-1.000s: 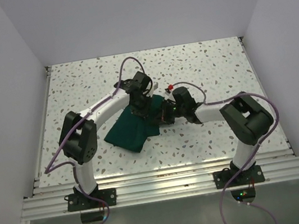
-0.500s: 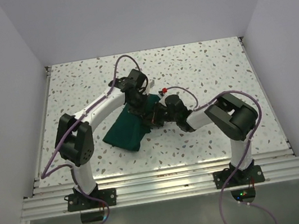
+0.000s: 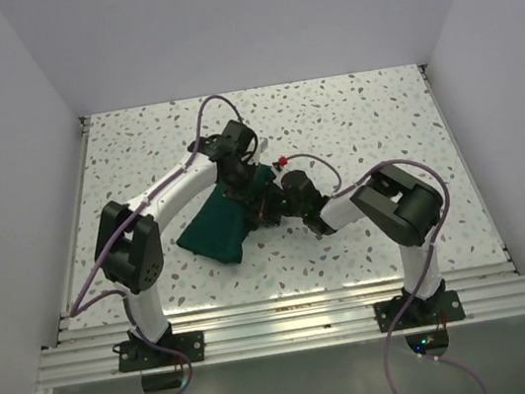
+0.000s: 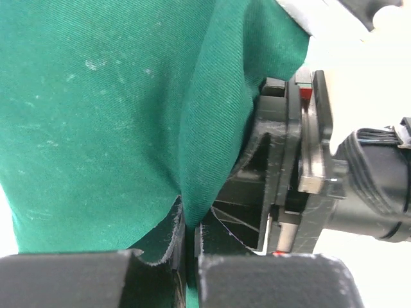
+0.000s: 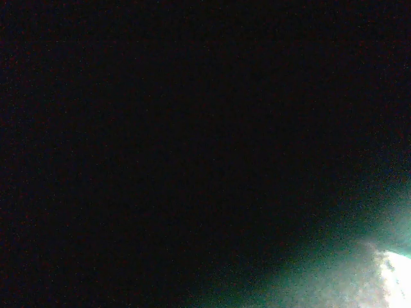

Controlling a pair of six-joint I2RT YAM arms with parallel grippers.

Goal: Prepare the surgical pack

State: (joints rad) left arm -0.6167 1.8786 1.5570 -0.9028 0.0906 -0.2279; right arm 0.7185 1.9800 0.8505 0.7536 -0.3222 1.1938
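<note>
The surgical pack (image 3: pixel 210 231) is a dark green cloth bundle lying mid-table. My left gripper (image 3: pixel 242 189) stands over its far right corner. In the left wrist view that gripper (image 4: pixel 189 232) is shut on a raised fold of the green cloth (image 4: pixel 115 115). The black right gripper body (image 4: pixel 292 167) sits close beside that fold. From above, my right gripper (image 3: pixel 270 206) is pushed into the pack's right edge, its fingers hidden by cloth. The right wrist view is almost black, with a faint green glow of cloth (image 5: pixel 359 276) in the lower right corner.
The speckled tabletop (image 3: pixel 378 109) is boxed in by white walls on three sides. An aluminium rail (image 3: pixel 283 324) runs along the near edge by the arm bases. Purple cables loop above both arms.
The right arm has folded and slid left, driving its gripper further into the pack's edge. The left gripper and the cloth have barely moved.
</note>
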